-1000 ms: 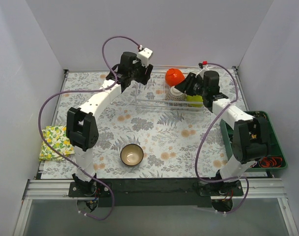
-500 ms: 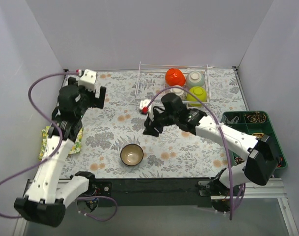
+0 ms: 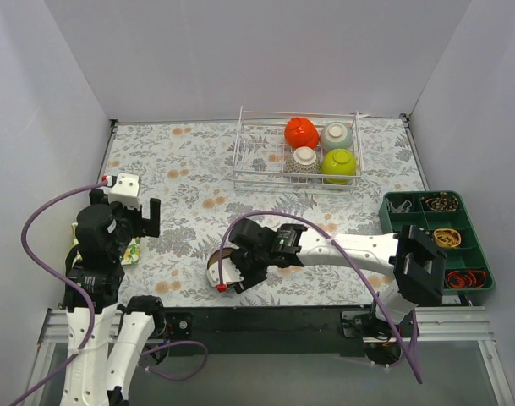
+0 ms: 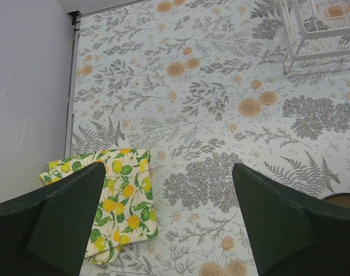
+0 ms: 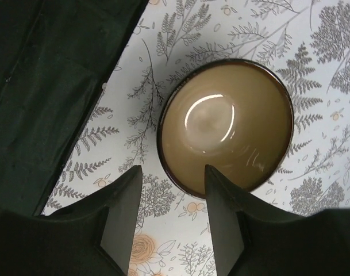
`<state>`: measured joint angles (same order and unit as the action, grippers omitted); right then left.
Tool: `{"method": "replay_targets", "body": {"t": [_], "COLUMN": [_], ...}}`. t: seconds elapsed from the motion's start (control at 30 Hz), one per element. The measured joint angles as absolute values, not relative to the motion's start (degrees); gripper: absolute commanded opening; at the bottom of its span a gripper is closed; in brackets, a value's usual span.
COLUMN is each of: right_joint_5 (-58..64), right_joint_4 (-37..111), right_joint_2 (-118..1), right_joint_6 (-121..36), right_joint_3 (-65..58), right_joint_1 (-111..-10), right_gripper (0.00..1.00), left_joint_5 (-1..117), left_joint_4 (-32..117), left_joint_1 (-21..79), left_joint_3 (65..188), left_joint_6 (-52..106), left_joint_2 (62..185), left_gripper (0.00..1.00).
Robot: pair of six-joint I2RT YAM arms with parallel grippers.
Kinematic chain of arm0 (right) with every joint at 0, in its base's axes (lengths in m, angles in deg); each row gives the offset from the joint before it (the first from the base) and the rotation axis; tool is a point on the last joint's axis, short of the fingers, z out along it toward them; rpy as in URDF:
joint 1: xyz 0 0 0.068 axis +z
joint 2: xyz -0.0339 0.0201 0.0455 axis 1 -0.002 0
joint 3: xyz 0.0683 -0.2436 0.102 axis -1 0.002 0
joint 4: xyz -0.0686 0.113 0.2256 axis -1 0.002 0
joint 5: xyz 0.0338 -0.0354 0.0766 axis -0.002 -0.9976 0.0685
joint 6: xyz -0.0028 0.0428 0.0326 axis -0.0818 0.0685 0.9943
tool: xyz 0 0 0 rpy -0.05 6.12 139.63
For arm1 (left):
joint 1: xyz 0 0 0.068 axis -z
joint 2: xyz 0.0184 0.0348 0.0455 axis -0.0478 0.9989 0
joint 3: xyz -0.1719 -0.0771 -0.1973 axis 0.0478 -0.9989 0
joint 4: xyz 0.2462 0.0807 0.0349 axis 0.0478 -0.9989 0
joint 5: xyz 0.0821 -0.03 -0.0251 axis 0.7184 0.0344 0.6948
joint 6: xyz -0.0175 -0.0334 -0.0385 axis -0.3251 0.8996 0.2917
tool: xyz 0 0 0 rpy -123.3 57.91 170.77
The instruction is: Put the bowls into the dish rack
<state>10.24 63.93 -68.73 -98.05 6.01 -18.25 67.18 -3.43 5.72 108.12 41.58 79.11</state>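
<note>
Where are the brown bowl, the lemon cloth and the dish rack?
brown bowl (image 5: 226,123): right wrist view, centre of its inside.
lemon cloth (image 4: 129,201): left wrist view, its middle.
dish rack (image 3: 255,154): top view, bare left section.

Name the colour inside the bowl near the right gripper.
The bowl is glossy tan inside, dark-rimmed; clearest in the right wrist view.

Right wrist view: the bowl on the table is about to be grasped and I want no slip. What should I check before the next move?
1. Brown bowl upright, alone on the table: ok.
2. Right jaws open, one on either side of its near rim: ok.
3. Right jaws low enough to grip: cannot tell.
4. Dish rack has free space on its left: ok.
5. Left jaws open, empty, off by the lemon cloth: ok.
</note>
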Motion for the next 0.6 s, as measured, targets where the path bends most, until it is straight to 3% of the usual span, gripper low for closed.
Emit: {"method": "replay_targets", "body": {"t": [0.13,0.6], "right_joint_5": [8.84,5.45], "right_joint_4": [64.13,63.12], "right_joint_2": [-70.98,-73.91], "right_joint_6": [-100.45,-102.53], "right_joint_3": [5.40,5.40], "right_joint_1": [-15.78,-13.22], "right_gripper": [0.54,0.33], "left_joint_5": [66.98,64.05], "left_joint_4": [-4.41,-5.13], "left_joint_1": [4.70,3.23], "left_joint_3": [108.15,108.61], "left_joint_6": [42.46,44.38], "left_joint_2": [79.03,78.15], "left_gripper": [0.94,0.94]}}
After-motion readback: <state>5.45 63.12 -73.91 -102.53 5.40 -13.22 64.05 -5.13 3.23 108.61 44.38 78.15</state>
